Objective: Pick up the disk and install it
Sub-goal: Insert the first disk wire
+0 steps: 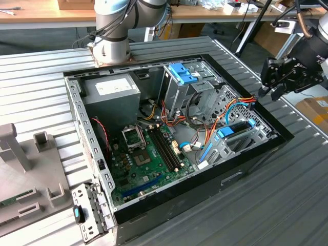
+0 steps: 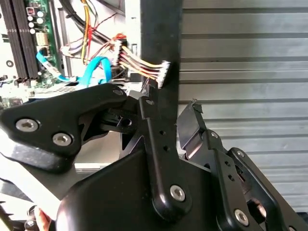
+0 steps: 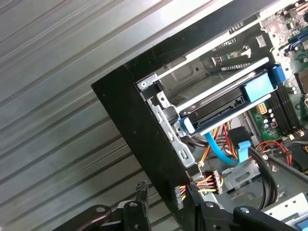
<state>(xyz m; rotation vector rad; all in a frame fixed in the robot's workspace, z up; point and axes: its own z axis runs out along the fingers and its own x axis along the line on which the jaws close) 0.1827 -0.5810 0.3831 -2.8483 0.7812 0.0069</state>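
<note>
While the gripper (image 1: 270, 92) hangs above the ribbed table just outside the exterior view's right edge of the computer case (image 1: 246, 169), its 2 jaws stand apart with nothing between them. In both wrist views one finger sits over the black case wall, clear of it, and the other over the ribbed table.

1. The disk (image 1: 237, 129) lies inside the case, in the low metal bay at the exterior view's right corner. It sits below and to the left of the jaws, apart from them.
2. In the first wrist view the disk (image 3: 219, 107) rests flat between the bay rails, dark body up, blue carrier frame at its inner end.
3. A blue cable (image 3: 216, 147) and a bundle of coloured wires (image 3: 204, 183) lie just beside the bay.
4. Further left in the case: a green motherboard (image 1: 148, 159), a grey power supply (image 1: 110, 92) at the far left, and a tall metal cage with a blue clip (image 1: 182, 74).

The case rests open on a grey ribbed metal table (image 1: 287, 205). The arm's base (image 1: 110, 46) stands at the far side. A grey fixture (image 1: 20, 169) sits at the near left. Wooden benches (image 1: 46, 13) run along the far side of the room.
</note>
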